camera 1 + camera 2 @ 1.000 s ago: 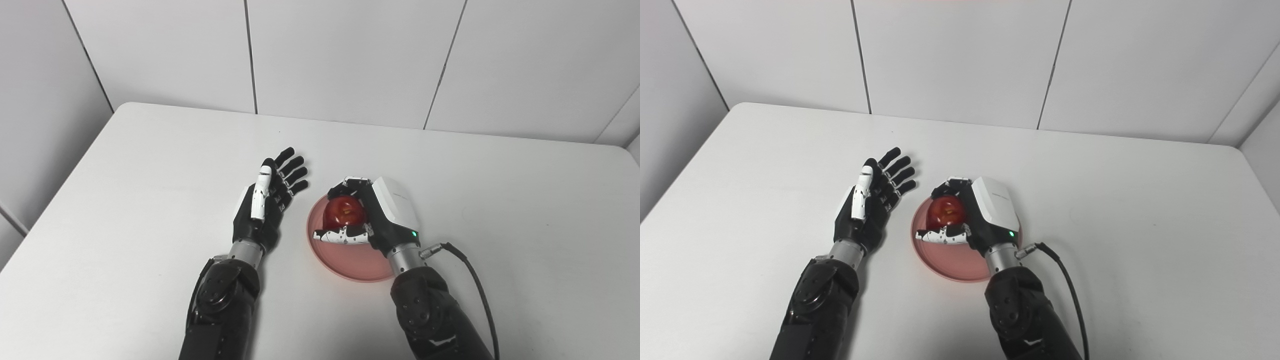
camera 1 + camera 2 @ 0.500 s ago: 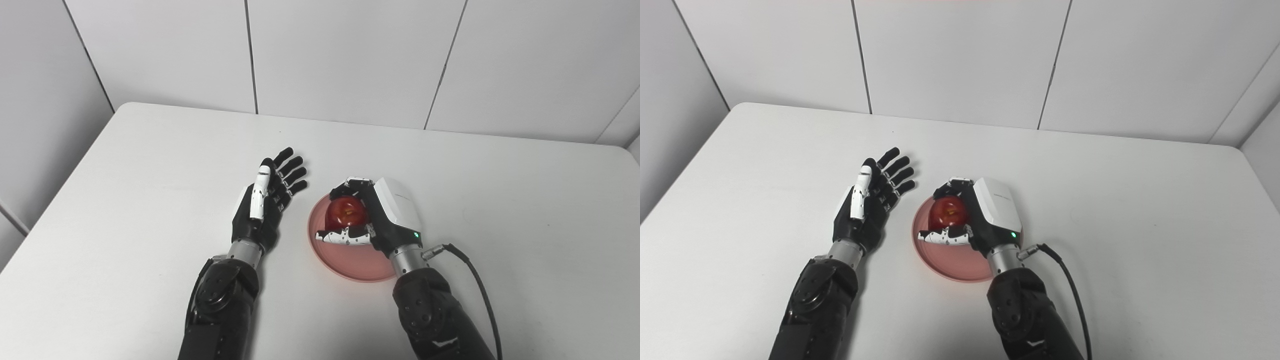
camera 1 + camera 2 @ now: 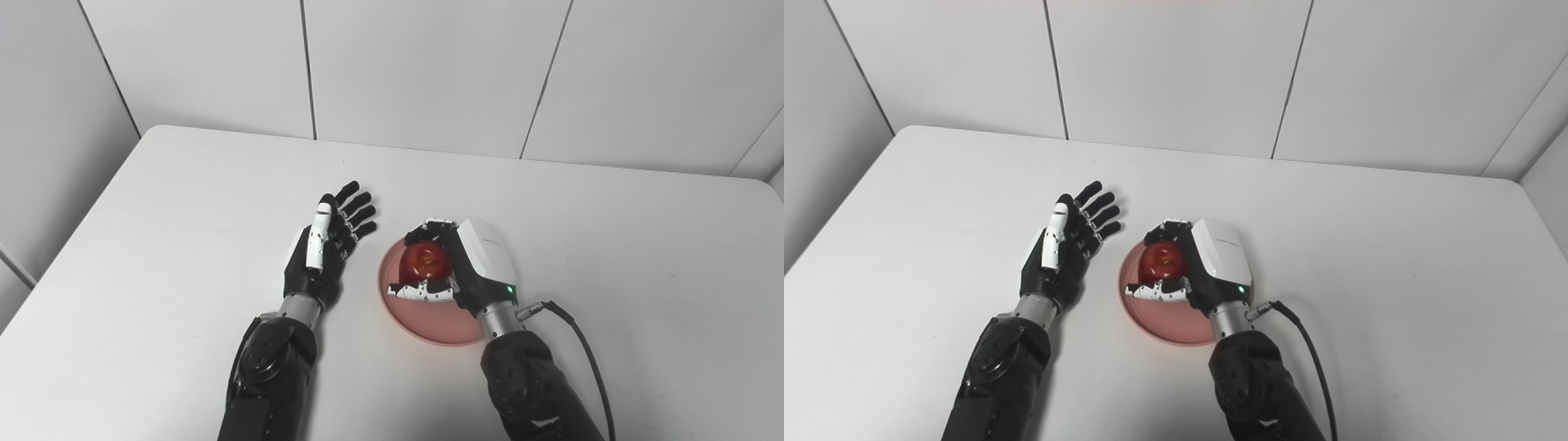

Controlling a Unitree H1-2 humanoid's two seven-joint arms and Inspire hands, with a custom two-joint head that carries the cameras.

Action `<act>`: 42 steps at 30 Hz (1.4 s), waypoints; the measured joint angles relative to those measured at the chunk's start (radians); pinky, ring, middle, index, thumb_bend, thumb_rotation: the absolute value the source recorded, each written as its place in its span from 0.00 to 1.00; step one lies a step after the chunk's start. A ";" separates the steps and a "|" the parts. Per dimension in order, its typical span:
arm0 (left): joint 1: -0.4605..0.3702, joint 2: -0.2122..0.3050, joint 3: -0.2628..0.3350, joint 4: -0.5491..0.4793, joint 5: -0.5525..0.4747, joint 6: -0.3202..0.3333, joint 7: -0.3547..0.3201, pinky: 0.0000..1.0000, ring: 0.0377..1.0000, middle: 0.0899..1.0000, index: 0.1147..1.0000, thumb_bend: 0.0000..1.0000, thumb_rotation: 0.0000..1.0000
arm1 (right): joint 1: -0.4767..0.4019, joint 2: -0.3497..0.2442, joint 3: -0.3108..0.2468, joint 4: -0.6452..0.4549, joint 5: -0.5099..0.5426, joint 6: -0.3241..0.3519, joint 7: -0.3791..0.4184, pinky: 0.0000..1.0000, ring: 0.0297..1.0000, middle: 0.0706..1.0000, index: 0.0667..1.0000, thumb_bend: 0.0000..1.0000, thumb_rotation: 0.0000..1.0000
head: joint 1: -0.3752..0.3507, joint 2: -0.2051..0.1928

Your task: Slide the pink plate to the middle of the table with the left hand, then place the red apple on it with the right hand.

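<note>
The pink plate (image 3: 429, 318) lies near the middle of the white table (image 3: 153, 202), partly under my right hand (image 3: 459, 263). That hand is shut on the red apple (image 3: 422, 260), fingers curled over its far side and thumb along its near side, holding it over the plate's far half. I cannot tell if the apple touches the plate. My left hand (image 3: 324, 251) rests just left of the plate, open, fingers stretched out toward the far side, apart from the rim. In the right eye view the apple (image 3: 1162, 260) and plate (image 3: 1167, 321) look the same.
A black cable (image 3: 582, 349) runs from my right wrist off the bottom right. The table's far edge meets a white panelled wall (image 3: 429, 73). Nothing else lies on the table.
My right hand with the apple has hardly moved in the picture, nor has the plate. The left hand has hardly moved.
</note>
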 measured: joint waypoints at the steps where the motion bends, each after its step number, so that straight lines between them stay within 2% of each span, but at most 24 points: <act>1: 0.000 0.000 0.000 0.000 0.000 0.001 0.000 0.83 0.84 0.84 0.82 0.41 1.00 | 0.000 0.000 0.000 -0.002 -0.005 0.002 0.003 0.32 0.43 0.53 0.52 0.72 0.25 | 0.000 0.000; 3: 0.000 0.000 0.000 -0.001 0.000 0.002 0.000 0.83 0.84 0.84 0.82 0.41 1.00 | 0.000 0.000 0.000 -0.007 -0.015 0.011 0.017 0.31 0.43 0.54 0.59 0.91 0.36 | -0.003 0.002; 4: 0.000 0.000 0.000 -0.001 0.000 0.002 0.000 0.84 0.84 0.84 0.82 0.41 1.00 | 0.001 0.000 0.000 -0.010 -0.027 0.019 0.022 0.27 0.39 0.50 0.62 0.96 0.39 | -0.003 0.002; 5: 0.000 0.000 0.000 -0.001 0.000 0.002 0.000 0.84 0.84 0.84 0.82 0.41 1.00 | 0.001 0.000 -0.002 -0.015 -0.034 0.028 0.032 0.27 0.38 0.50 0.62 0.97 0.39 | -0.003 0.002; 7: 0.000 0.000 0.000 -0.001 0.000 0.002 0.000 0.84 0.84 0.84 0.82 0.42 1.00 | 0.002 -0.002 -0.004 -0.020 -0.041 0.043 0.042 0.23 0.32 0.40 0.66 0.99 0.43 | -0.003 0.002; 8: 0.001 0.000 0.000 -0.001 0.000 0.002 0.000 0.84 0.84 0.84 0.82 0.41 1.00 | 0.005 -0.003 -0.006 -0.022 -0.042 0.048 0.043 0.26 0.36 0.44 0.67 1.00 0.45 | -0.003 0.002; 11: 0.001 0.000 0.000 -0.001 0.000 0.002 0.000 0.84 0.84 0.84 0.82 0.41 1.00 | 0.012 -0.005 -0.007 -0.038 -0.044 0.052 0.061 0.45 0.56 0.64 0.71 1.00 0.48 | -0.005 0.002; 13: 0.001 0.000 0.000 -0.001 0.000 0.002 0.000 0.84 0.84 0.84 0.82 0.42 1.00 | 0.018 -0.007 -0.006 -0.042 -0.043 0.052 0.077 0.54 0.63 0.71 0.74 1.00 0.50 | -0.005 0.000; 17: 0.001 0.000 0.001 -0.002 0.000 0.003 0.000 0.84 0.84 0.84 0.82 0.42 1.00 | 0.039 -0.007 -0.010 -0.048 -0.035 0.053 0.085 0.59 0.67 0.73 0.77 1.00 0.52 | -0.008 -0.002; 24: 0.001 0.000 0.001 -0.003 0.000 0.003 0.000 0.84 0.84 0.83 0.81 0.41 1.00 | 0.055 -0.011 -0.024 -0.069 -0.009 0.053 0.085 0.61 0.68 0.73 0.79 1.00 0.58 | -0.012 -0.002; 28: 0.002 0.000 0.001 -0.004 0.001 0.003 0.000 0.84 0.84 0.84 0.82 0.42 1.00 | 0.070 -0.013 -0.038 -0.085 0.017 0.051 0.082 0.67 0.74 0.78 0.81 1.00 0.62 | -0.015 -0.002; 34: 0.002 0.001 0.002 -0.003 -0.001 0.004 -0.001 0.85 0.86 0.85 0.82 0.42 1.00 | 0.077 -0.015 -0.052 -0.122 0.038 0.049 0.075 0.70 0.77 0.82 0.86 1.00 0.72 | -0.020 -0.003; 42: 0.002 0.003 0.003 -0.003 -0.010 0.005 -0.003 0.85 0.86 0.85 0.83 0.41 1.00 | 0.077 -0.016 -0.084 -0.151 0.046 0.043 0.063 0.72 0.78 0.83 0.87 1.00 0.69 | -0.023 -0.002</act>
